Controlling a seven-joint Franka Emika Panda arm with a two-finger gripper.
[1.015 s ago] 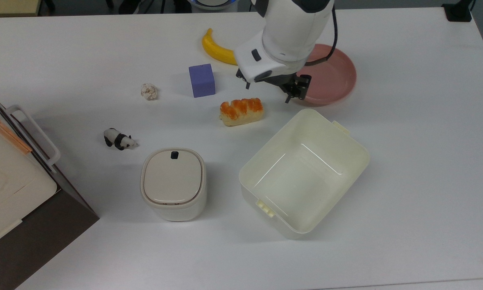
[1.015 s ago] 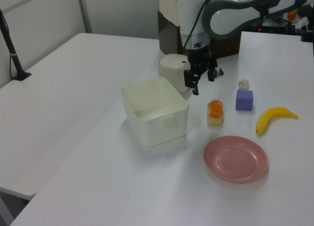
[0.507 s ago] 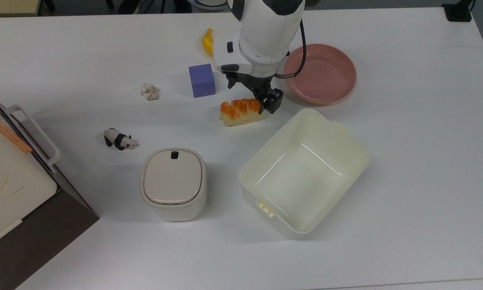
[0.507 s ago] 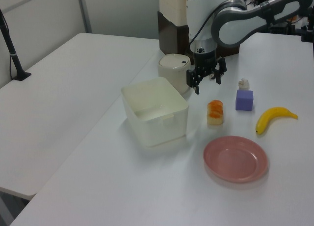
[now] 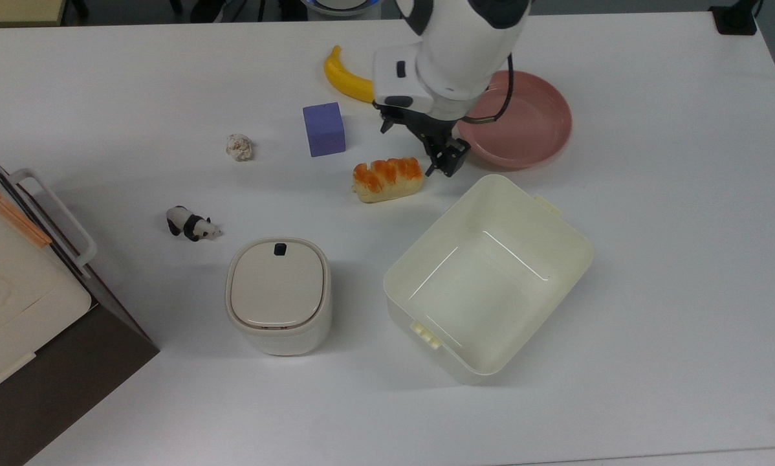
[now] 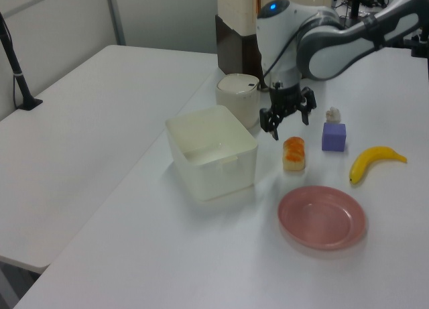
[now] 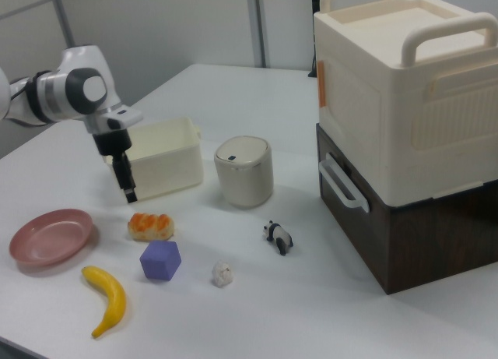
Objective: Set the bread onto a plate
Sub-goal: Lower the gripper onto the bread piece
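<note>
The bread (image 5: pixel 387 179) lies on the white table, an oblong cream loaf with a glossy orange top, also seen in the left view (image 6: pixel 293 153) and the right view (image 7: pixel 151 225). The pink round plate (image 5: pixel 536 123) sits to the top view's right of it, partly under the arm, and it holds nothing (image 6: pixel 322 217). My gripper (image 5: pixel 420 144) hangs open just above the loaf's far right end, fingers spread wide (image 6: pixel 289 121) and touching nothing. One dark fingertip (image 5: pixel 451 160) sits between the loaf and the plate.
A big cream tub (image 5: pixel 491 278) stands close in front of the bread. A purple cube (image 5: pixel 324 129), banana (image 5: pixel 345 77), paper ball (image 5: pixel 239 147), toy panda (image 5: pixel 192 224) and lidded bin (image 5: pixel 277 294) are spread about. A tall case (image 7: pixel 405 125) stands at the table edge.
The gripper swung from the plate's edge over to the bread, turning and coming lower, then drifted slightly back toward the plate. The bread and the plate stayed put.
</note>
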